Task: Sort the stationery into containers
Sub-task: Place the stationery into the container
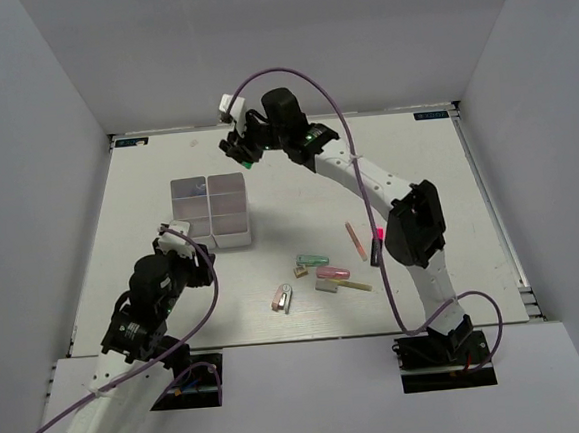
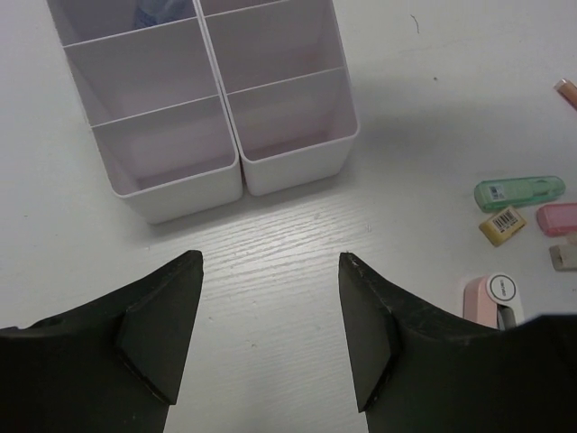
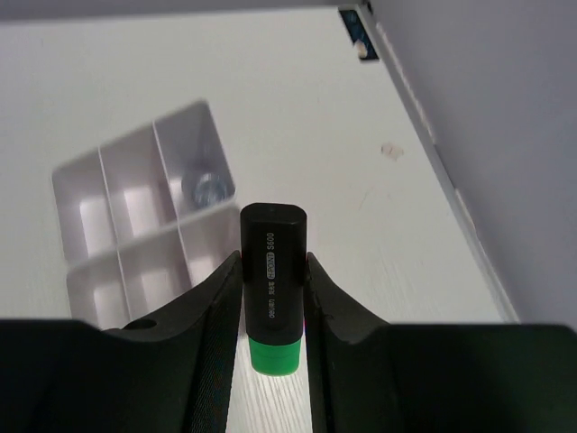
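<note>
The containers (image 1: 212, 211) are a white two-column block of bins at the table's middle left. They also show in the left wrist view (image 2: 207, 108) and the right wrist view (image 3: 135, 239). My right gripper (image 1: 241, 148) hangs above the table just behind the block. It is shut on a black highlighter with a green cap (image 3: 272, 271), cap toward the wrist. My left gripper (image 2: 270, 280) is open and empty, well above the table just in front of the block (image 1: 184, 247). More stationery lies to the right: a green piece (image 2: 518, 192), a yellow eraser (image 2: 503, 225) and a pink piece (image 2: 559, 219).
A far compartment holds a bluish item (image 3: 206, 187). On the table lie a pink pencil (image 1: 356, 239), a pink-capped black highlighter (image 1: 377, 246), a yellow stick (image 1: 353, 285), a grey eraser (image 1: 325, 285) and a pink-and-white item (image 1: 282, 298). Grey walls enclose the table.
</note>
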You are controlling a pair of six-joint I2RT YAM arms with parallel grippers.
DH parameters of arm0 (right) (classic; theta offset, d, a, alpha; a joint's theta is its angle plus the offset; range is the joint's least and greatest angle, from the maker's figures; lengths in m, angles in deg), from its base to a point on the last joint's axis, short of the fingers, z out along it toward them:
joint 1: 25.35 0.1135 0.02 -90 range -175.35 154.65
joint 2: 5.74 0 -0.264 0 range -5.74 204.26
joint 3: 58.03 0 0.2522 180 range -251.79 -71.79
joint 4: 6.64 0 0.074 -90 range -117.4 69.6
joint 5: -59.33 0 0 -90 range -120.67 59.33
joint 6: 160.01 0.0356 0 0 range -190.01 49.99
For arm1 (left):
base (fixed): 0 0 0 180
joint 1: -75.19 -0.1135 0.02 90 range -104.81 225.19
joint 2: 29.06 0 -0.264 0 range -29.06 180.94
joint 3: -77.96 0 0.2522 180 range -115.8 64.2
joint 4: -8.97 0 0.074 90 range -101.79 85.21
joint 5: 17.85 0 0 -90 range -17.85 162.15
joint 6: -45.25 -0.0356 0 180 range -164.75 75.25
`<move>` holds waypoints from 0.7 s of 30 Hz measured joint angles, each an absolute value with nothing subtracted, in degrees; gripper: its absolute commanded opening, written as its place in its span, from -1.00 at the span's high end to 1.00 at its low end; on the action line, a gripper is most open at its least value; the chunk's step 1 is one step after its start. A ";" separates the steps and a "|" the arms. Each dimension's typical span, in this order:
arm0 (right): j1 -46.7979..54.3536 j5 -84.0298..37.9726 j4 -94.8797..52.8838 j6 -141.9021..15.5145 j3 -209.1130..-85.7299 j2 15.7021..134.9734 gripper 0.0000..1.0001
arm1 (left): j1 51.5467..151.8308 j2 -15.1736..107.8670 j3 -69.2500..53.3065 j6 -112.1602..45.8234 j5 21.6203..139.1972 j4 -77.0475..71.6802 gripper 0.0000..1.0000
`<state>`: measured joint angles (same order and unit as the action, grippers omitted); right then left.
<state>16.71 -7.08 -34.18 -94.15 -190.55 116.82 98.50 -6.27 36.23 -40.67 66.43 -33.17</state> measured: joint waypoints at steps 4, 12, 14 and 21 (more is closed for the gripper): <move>16.69 -4.56 -24.61 -84.60 -193.67 121.19 1.00 | 98.50 -6.78 36.41 -40.63 65.03 -32.93 -0.44; 16.85 -0.19 -18.05 -74.02 -194.28 126.37 1.00 | 98.50 -7.50 36.43 -40.63 63.96 -32.67 -0.44; 16.93 0.36 -17.24 -72.95 -194.18 126.68 1.00 | 98.50 -7.91 36.43 -40.61 63.94 -32.58 -0.44; 17.06 1.30 -14.80 -72.07 -193.83 126.76 1.00 | 98.50 -8.20 36.43 -40.58 63.92 -32.56 -0.44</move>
<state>17.06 1.30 -14.80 -72.07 -193.83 126.76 98.50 -8.20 36.43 -40.58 63.92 -32.56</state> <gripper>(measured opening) 0.335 0.720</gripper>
